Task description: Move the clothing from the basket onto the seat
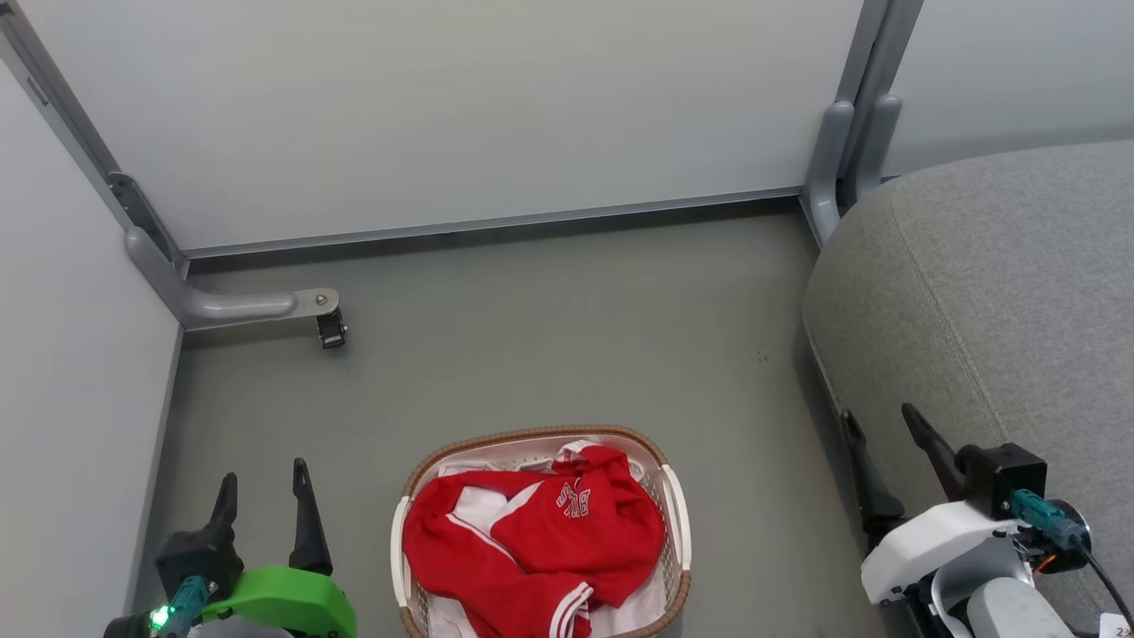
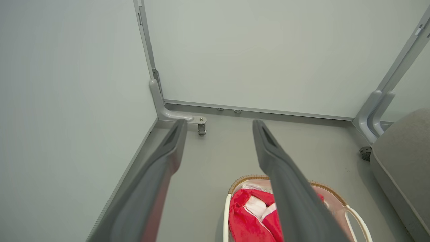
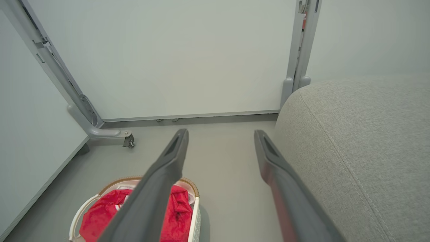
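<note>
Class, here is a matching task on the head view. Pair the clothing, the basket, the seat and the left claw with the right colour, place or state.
Column one:
1. clothing
2. basket
3. seat
4. left claw

Column two:
A. grey, at the right side of the view
B. open and holding nothing, at the lower left
C. white with a brown rim, standing on the floor
D. red with white trim, heaped in the basket

Pairs: 1-D, 2-C, 3-A, 4-B.
</note>
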Controlling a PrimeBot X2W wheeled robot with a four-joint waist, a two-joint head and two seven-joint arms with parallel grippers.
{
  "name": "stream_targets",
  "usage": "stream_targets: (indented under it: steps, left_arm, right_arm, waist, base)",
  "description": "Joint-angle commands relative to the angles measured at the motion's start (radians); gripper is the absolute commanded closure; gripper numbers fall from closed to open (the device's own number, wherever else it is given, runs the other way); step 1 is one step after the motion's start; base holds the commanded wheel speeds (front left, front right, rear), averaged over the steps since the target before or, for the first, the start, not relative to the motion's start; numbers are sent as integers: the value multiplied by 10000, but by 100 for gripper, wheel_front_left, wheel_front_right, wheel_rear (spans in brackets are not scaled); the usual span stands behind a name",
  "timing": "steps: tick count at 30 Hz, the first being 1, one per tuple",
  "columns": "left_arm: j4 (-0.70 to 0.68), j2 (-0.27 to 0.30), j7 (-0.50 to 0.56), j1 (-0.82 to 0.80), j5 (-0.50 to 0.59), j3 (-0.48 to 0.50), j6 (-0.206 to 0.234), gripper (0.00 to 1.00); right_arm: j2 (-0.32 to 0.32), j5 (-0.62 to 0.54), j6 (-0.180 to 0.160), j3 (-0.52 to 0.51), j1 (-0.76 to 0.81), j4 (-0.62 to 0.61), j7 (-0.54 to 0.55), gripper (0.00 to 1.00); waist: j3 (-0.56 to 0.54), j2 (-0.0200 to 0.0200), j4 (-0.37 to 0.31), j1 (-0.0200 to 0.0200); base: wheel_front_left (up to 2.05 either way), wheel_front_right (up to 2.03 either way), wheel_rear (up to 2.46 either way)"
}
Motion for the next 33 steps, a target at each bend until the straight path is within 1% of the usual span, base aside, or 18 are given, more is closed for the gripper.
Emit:
stream_targets:
  steps: [1,7,10,19,27,31,33]
  left_arm:
    - [20,-18,-69,100,256,40,-66,0]
    - [32,-97,-202,168,740,-11,-427,0]
    - [87,-141,-252,191,948,65,-537,0]
    - [218,-390,-429,382,1557,304,-683,0]
    - [401,-470,-561,444,2164,361,-853,0]
    - [668,-516,-643,331,2360,297,-902,0]
    - [766,-525,-624,163,2311,218,-977,0]
  right_arm:
    - [-61,-268,3,54,16,106,-83,0]
    - [-25,-794,2,73,-106,273,-219,0]
    - [8,-1036,2,35,-16,419,-275,0]
    - [3,-1702,2,82,65,551,-444,0]
    - [-59,-2292,2,205,94,572,-580,0]
    - [-85,-2532,2,294,-33,493,-649,0]
    - [-107,-2454,2,296,-151,396,-648,0]
  waist:
    - [-4,0,-3,0]
    - [9,0,-42,0]
    - [-4,0,-57,0]
    - [-53,0,-128,0]
    - [-33,0,-158,0]
    - [191,0,-220,0]
    - [433,0,-265,0]
  base:
    - [0,0,0]
    - [0,0,0]
    - [0,0,0]
    - [0,0,0]
    - [0,0,0]
    - [0,0,0]
    - [0,0,0]
